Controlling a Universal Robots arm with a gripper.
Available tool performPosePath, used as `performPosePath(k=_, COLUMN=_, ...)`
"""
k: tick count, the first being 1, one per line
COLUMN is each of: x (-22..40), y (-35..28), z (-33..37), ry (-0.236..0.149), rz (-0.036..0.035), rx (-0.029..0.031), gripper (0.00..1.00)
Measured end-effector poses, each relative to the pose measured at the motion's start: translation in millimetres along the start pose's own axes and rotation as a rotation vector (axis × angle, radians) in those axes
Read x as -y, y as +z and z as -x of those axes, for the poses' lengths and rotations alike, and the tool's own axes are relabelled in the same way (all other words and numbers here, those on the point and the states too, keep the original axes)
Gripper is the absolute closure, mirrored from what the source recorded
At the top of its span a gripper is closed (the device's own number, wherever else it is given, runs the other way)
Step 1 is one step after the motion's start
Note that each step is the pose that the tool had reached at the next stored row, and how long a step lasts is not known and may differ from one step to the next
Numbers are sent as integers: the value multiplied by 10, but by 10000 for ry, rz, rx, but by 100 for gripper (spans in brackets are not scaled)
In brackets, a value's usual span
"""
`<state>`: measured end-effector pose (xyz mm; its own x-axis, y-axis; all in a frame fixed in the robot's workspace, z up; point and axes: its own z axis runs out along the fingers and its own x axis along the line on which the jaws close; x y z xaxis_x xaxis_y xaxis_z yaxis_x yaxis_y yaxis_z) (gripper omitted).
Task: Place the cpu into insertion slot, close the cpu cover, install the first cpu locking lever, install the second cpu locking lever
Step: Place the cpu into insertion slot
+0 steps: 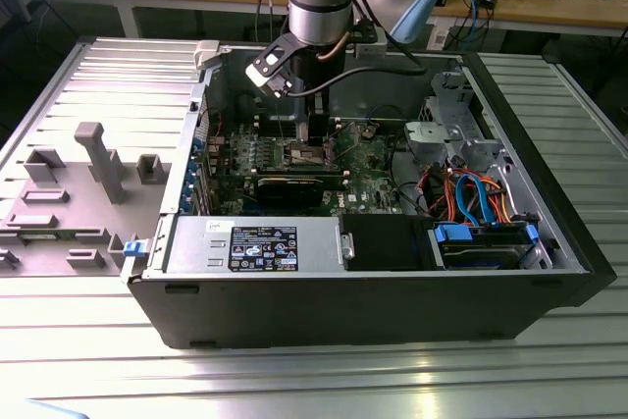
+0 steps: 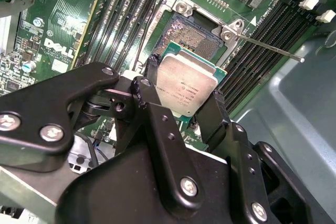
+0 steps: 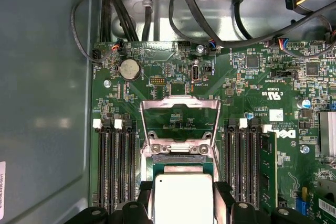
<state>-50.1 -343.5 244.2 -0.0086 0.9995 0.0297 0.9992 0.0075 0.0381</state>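
My gripper (image 2: 184,95) is shut on the cpu (image 2: 186,85), a small silver-topped chip with a green rim, its black fingers (image 2: 152,74) pressing two opposite edges. The chip hangs just above the insertion slot (image 2: 191,34), whose tan-gold contact field lies bare. In the first wrist view the cpu (image 3: 184,198) covers most of the socket, and the cpu cover (image 3: 181,100), a silver frame with a square cut-out, stands flipped open beyond it. A thin metal locking lever (image 2: 268,45) sticks out free beside the socket. In the exterior view the gripper (image 1: 312,139) reaches down into the open computer case (image 1: 373,321).
Long black memory slots (image 3: 113,161) flank the socket on both sides. Black cables (image 3: 131,3) run along the board's far edge. A power supply with a label plate (image 1: 263,247) and a drive bay with blue and orange cables (image 1: 481,208) sit inside the case. A grey fixture tray (image 1: 88,174) lies at the exterior view's left.
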Motion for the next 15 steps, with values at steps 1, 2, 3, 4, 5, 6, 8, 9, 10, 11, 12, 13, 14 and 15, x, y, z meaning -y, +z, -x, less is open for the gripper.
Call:
performPosePath(k=1, x=0, y=9, z=0, ry=0, rz=-1, rx=1, gripper=45)
performPosePath(k=2, x=2, y=40, z=1, ry=0, rz=-1, rx=2, gripper=45)
performPosePath(k=3, x=3, y=73, z=2, ry=0, rz=-1, rx=1, gripper=45)
performPosePath(k=4, x=5, y=98, z=2, ry=2, rz=-1, rx=1, gripper=45)
performPosePath(k=5, x=8, y=122, z=-1, ry=1, rz=-2, rx=32, gripper=45)
performPosePath(k=6, x=10, y=140, z=-4, ry=-4, rz=-2, rx=131, gripper=45)
performPosePath(k=8, x=18, y=161, z=-16, ry=-12, rz=-3, rx=286, gripper=45)
performPosePath(k=9, x=47, y=177, z=-16, ry=-16, rz=-4, rx=288, gripper=45)
performPosePath(k=10, x=48, y=179, z=-16, ry=-16, rz=-4, rx=288, gripper=45)
performPosePath(k=11, x=48, y=179, z=-16, ry=-16, rz=-4, rx=288, gripper=45)
performPosePath(k=12, x=50, y=181, z=-16, ry=-16, rz=-4, rx=288, gripper=45)
performPosePath(k=13, x=52, y=183, z=-15, ry=-16, rz=-4, rx=288, gripper=45)
performPosePath(k=14, x=52, y=183, z=-15, ry=-16, rz=-4, rx=288, gripper=45)
performPosePath(k=15, x=52, y=184, z=-16, ry=-16, rz=-4, rx=288, gripper=45)
